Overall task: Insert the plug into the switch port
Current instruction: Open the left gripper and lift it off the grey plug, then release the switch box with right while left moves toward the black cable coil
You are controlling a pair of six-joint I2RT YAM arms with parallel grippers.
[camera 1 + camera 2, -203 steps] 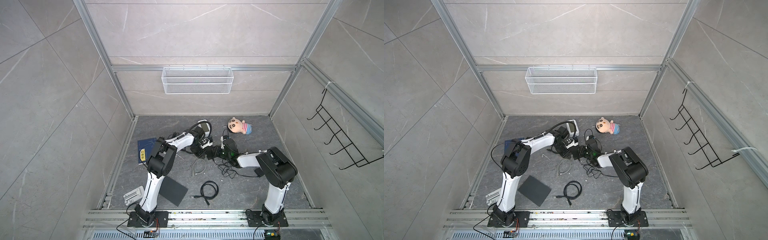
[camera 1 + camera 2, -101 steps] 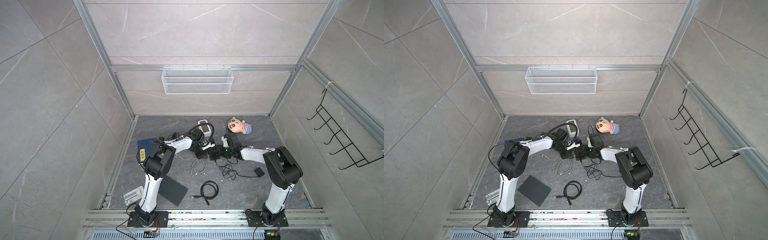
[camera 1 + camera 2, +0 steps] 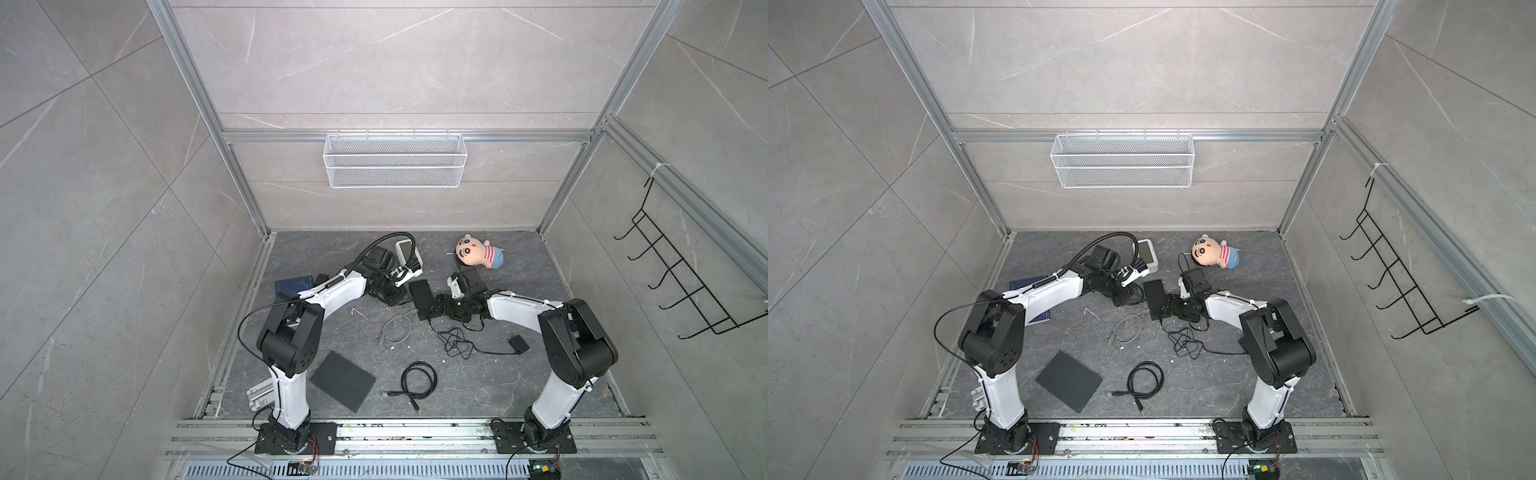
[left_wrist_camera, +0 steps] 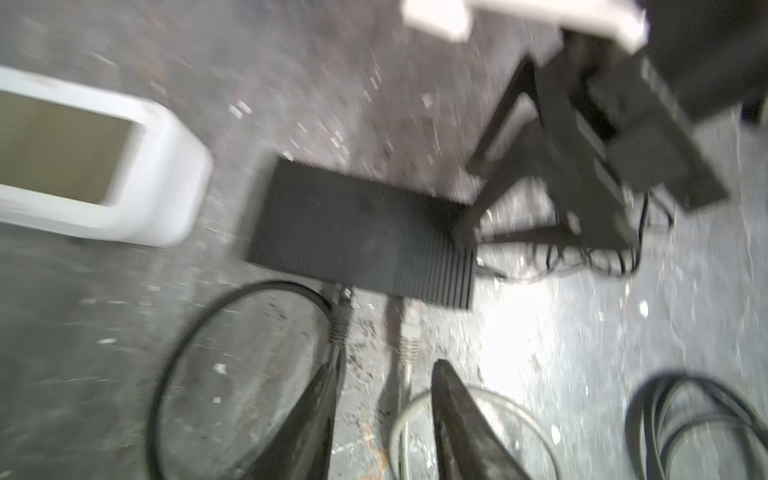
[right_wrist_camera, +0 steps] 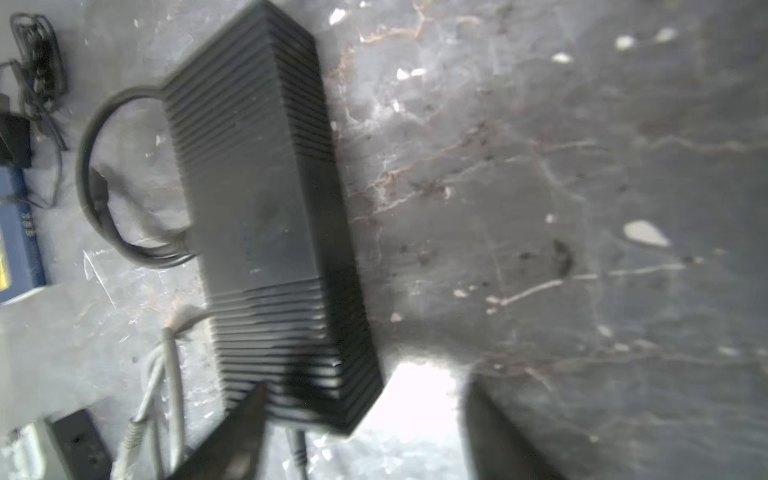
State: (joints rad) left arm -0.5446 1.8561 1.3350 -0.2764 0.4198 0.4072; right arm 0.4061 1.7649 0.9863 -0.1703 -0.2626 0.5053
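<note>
The switch (image 3: 422, 296) (image 3: 1154, 296) is a black ribbed box lying flat on the floor between the two arms. In the left wrist view the grey cable's plug (image 4: 409, 330) meets the switch (image 4: 361, 241) at its side face, next to a black cable's plug (image 4: 343, 309); blur hides how deep it sits. My left gripper (image 4: 386, 368) (image 3: 390, 296) is open, with the grey cable running loose between its fingers. My right gripper (image 5: 365, 388) (image 3: 438, 309) is wide open at the switch's (image 5: 266, 208) near corner, gripping nothing.
Loops of grey cable (image 3: 395, 328), a thin tangled black cord (image 3: 457, 343) with its adapter (image 3: 518, 345), and a black cable coil (image 3: 417, 380) lie on the floor. A white device (image 3: 405, 249), a doll (image 3: 478, 252), a blue book (image 3: 293, 285) and a black pad (image 3: 343, 380) lie around.
Both grippers have opened: the left has let go of the grey cable, the right has spread wide at the switch. The right arm has shifted back to the right.
</note>
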